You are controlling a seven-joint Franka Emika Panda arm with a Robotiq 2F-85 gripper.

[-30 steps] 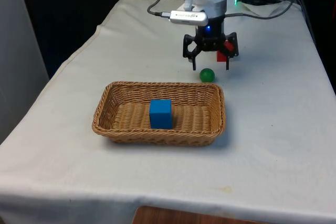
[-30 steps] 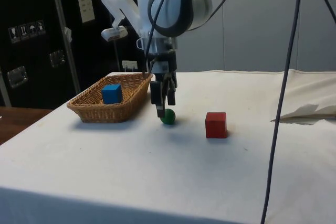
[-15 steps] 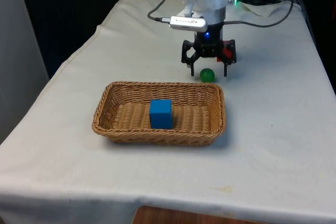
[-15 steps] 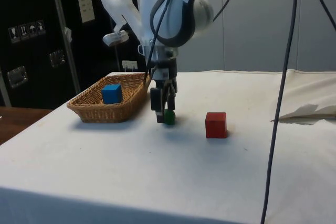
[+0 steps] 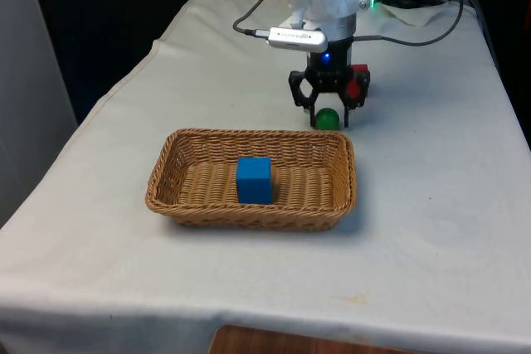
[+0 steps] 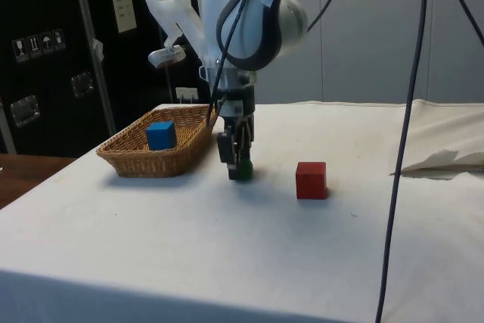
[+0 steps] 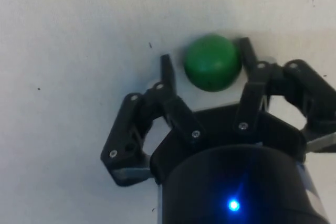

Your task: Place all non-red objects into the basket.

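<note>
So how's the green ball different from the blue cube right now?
The green ball is round and lies on the white cloth outside the basket; the blue cube is boxy and sits inside it. The ball lies between the fingers of the hand; the cube lies apart from it. Neither is red, so both belong in the basket.

A white cloth (image 5: 431, 230) covers the table under the claw (image 6: 240, 164). In the side view, dark cabinets (image 6: 45, 58) with a pale label (image 6: 122, 4) stand behind it, beside a grey wall (image 6: 363, 35); 2 black cables (image 6: 408, 111) hang nearby.
</note>
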